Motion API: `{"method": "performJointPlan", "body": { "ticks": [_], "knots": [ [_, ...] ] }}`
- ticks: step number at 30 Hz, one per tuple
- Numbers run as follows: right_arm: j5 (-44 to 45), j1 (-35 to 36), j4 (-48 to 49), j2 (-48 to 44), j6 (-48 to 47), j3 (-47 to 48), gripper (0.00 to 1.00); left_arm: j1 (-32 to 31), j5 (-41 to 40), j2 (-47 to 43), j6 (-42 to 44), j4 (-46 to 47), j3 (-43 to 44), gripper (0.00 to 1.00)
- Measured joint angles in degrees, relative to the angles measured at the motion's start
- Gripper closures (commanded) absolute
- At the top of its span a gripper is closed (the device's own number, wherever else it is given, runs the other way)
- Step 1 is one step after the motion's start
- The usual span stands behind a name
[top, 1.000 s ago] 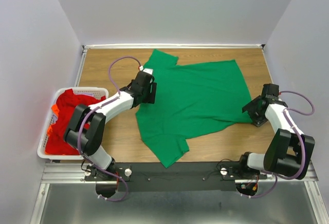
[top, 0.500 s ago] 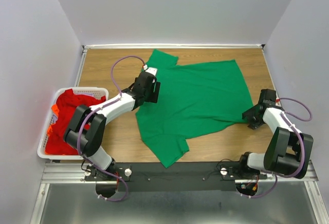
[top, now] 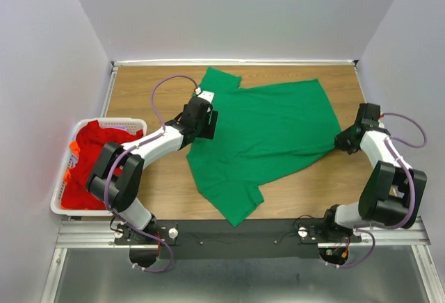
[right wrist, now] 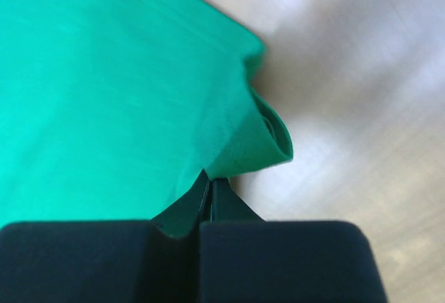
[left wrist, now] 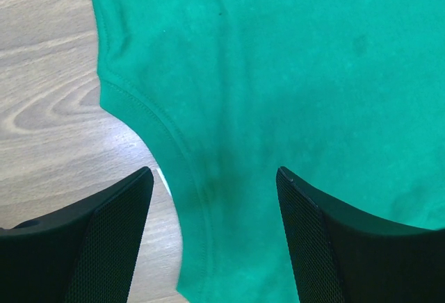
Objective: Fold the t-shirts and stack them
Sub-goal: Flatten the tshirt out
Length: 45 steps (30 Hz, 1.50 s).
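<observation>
Table [top: 139, 98]: light wood-grain top with a pale rim on the far and left sides. At the near edge a black bar [top: 229, 237] sits on an aluminium rail, and both arms bolt on there. Plain grey-white walls [top: 229, 11] box it in on three sides. Light is even, no hard shadows.

Green shirt [top: 264, 133] is spread over the middle and right of the wood, mostly flat. One sleeve points to the far edge, the other to the near edge, and the hem is to the right.

Left gripper [left wrist: 212, 178] is spread wide with nothing between the fingers. It sits over the shirt's left side, straddling a curved stitched edge, probably the neckline. Can't tell from the wrist view whether the tips touch the cloth.

Right gripper [right wrist: 211, 193] is clamped on the shirt's right corner. A small fold bunches up just past the tips, and the wood behind is blurred. From above, the cloth is drawn to a point at the jaws.

Basket [top: 61, 202] is white and slatted, at the table's left side near the front. Red shirts [top: 97, 146] are heaped inside, with some orange showing. The left arm crosses over its right rim.
</observation>
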Motion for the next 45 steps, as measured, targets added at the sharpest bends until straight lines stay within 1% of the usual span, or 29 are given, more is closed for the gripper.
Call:
{"method": "performJointPlan", "body": {
  "ticks": [5, 9, 11, 14, 15, 18, 19, 22, 26, 29, 34, 37, 45],
  "knots": [
    [-1.4, 1.0, 0.2, 6.6, 0.0, 9.2, 0.98, -0.1, 0.0, 0.0, 0.4, 0.0, 0.0, 0.2],
    [-2.3, 3.4, 0.0, 12.4, -0.3, 16.5, 0.94, -0.3, 0.0, 0.1, 0.8, -0.2, 0.1, 0.2],
    [-2.3, 5.4, 0.0, 15.8, -0.6, 20.0, 0.9, -0.3, 0.0, 0.6, 0.9, -0.6, 0.6, 0.2],
    [-2.1, 7.8, -0.5, 20.6, -1.2, 24.5, 0.79, -0.6, -0.1, 1.9, 1.1, -1.0, 1.4, 0.2],
    [-2.1, 8.7, -0.5, 22.8, -1.7, 26.5, 0.7, -0.7, -0.1, 2.2, 1.1, -1.2, 1.4, 0.2],
    [-1.9, 10.5, -1.0, 27.9, -3.1, 31.4, 0.64, -1.3, -0.1, 2.7, 1.1, -1.8, 1.4, 0.2],
    [-1.9, 11.0, -1.2, 29.7, -3.9, 33.3, 0.58, -1.4, -0.1, 2.8, 1.1, -1.8, 1.4, 0.2],
    [-1.4, 11.6, -1.5, 30.6, -5.4, 34.8, 0.5, -1.7, -0.1, 2.8, 1.1, -1.8, 1.4, 0.2],
    [0.7, 11.0, -1.8, 27.9, -7.8, 33.9, 0.51, -1.8, -0.1, 2.8, 1.1, -1.8, 1.4, 0.2],
    [0.8, 8.5, -1.9, 23.9, -9.0, 31.3, 0.54, -1.8, -0.1, 2.8, 1.1, -1.8, 1.4, 0.2],
    [-1.2, 2.5, 0.0, 20.3, -10.1, 26.4, 0.66, -1.8, 0.0, 2.8, 1.1, -1.8, 1.4, 0.2],
    [-3.0, 0.7, 1.0, 20.5, -10.5, 24.6, 0.68, -1.8, 0.0, 2.8, 1.1, -1.7, 1.4, 0.2],
    [-6.9, 0.9, 5.1, 25.1, -10.7, 24.4, 0.68, -2.3, 0.0, 2.8, 1.1, -1.7, 1.4, 0.2]
  ]
}}
